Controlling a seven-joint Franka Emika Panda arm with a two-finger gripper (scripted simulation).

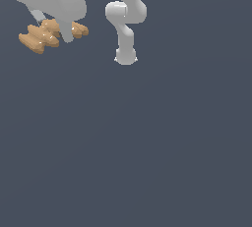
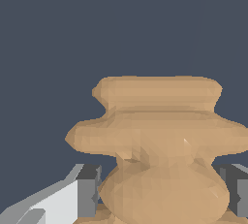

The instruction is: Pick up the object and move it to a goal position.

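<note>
- Surroundings: one flat, uniform slate-blue field fills both views; no seam, horizon or edge of a worktop can be made out, so I cannot tell floor from backdrop
- Arm (image 1: 125, 19): pale grey jointed column in the exterior view, top centre, its rounded lower end well apart from everything else
- End effector (image 1: 61, 29): large white body in the exterior view's upper left corner, cut off by the frame edge, with grey fingers (image 1: 67, 33) reaching down from it
- Object (image 1: 47, 34): tan-orange, lumpy and ridged, lying crosswise under the white body at the exterior view's upper left; one end sticks out toward the exterior view's left, the other shows as a small nub on the far side of the finger
- Wrist view: the object (image 2: 160, 136) looms large between the fingers (image 2: 87, 191), its stacked flanges widening above a narrower waist (the bulge nearest the camera runs out of frame)
- Grip: a dark pad sits on each side of the object's lower bulge, the fingers wide apart; I cannot tell whether they hold it firmly
- Open room: the whole lower and right-hand stretch of the exterior view is bare slate-blue; the object sits close to the exterior view's top and left borders
- Height of the object above any surface: cannot tell, no shadow or contact line shows
</note>
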